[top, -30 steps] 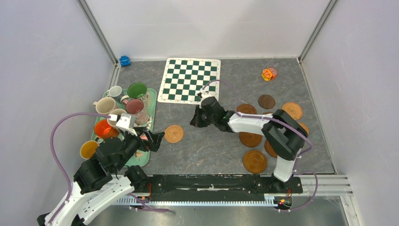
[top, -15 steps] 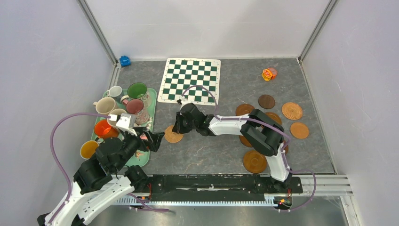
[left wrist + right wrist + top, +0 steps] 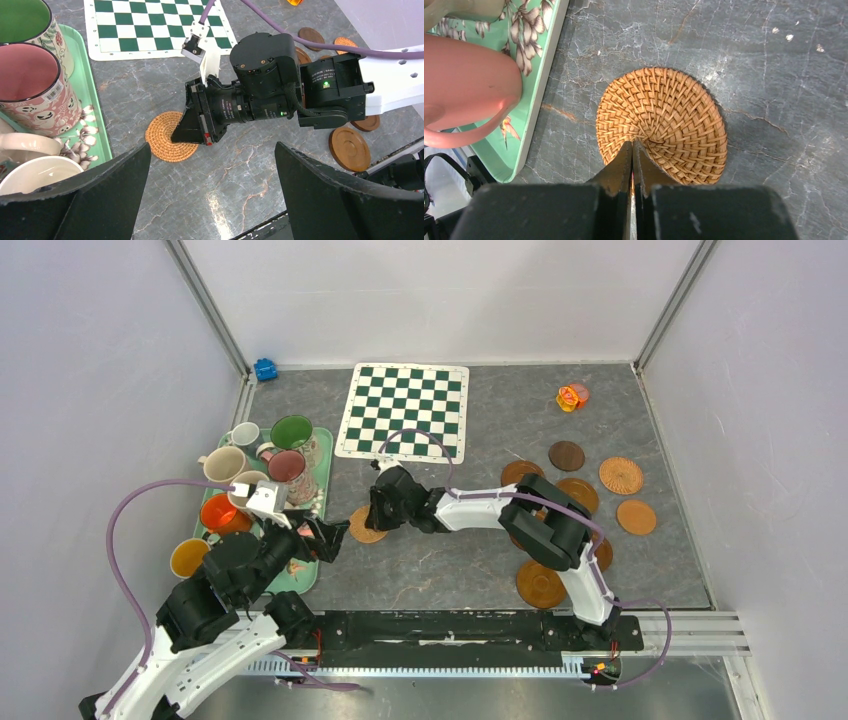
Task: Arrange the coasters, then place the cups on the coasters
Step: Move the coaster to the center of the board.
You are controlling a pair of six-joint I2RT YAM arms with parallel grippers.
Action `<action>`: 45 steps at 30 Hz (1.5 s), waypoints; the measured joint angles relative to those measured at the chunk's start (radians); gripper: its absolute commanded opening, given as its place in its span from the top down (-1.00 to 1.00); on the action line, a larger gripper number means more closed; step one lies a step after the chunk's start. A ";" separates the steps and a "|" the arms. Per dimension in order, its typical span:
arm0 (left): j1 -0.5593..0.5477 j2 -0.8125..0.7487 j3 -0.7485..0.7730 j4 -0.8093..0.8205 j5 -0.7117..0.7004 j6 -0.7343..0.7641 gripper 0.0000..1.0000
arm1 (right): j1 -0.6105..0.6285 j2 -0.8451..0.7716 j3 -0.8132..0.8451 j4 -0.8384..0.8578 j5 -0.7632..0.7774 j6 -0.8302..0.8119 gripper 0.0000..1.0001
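We take the step in hand to be arranging the coasters, with the woven coaster (image 3: 669,120) as the one being worked. It lies flat on the counter (image 3: 774,75) just beside the mint-green tray (image 3: 95,100), clear of the rim. The right pincer (image 3: 632,145) is fully closed with nothing in its grip. Its joined tips sit over the coaster's middle, and we cannot tell whether they press on the weave or only hover above it.

The left pincer (image 3: 322,538) is spread wide and empty, hovering at the tray's edge facing the coaster.

The dark wooden coasters (image 3: 541,583) are scattered well apart from the tray, beyond the woven one. The cups, the pink mug (image 3: 35,90) among them, stand on the tray or just beside it, and none is on a coaster yet.

To slide the disc well, we would press down lightly and push through its middle. An off-centre shove will likely spin it, or let the tips skid over the weave. We would also keep it away from the tray rim, so that a mug's foot and the left pincer have room beside it, and lift straight off once it is placed
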 measured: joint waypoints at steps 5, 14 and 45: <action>0.000 0.000 0.000 0.000 0.000 0.000 -0.99 | 0.005 -0.017 -0.020 -0.005 0.031 -0.018 1.00; 0.000 0.000 0.000 0.000 0.000 0.000 -0.99 | 0.003 -0.137 -0.137 -0.090 0.142 -0.068 1.00; 0.000 0.000 0.000 0.000 0.000 0.000 -0.99 | -0.420 -0.264 -0.254 -0.187 0.299 -0.248 1.00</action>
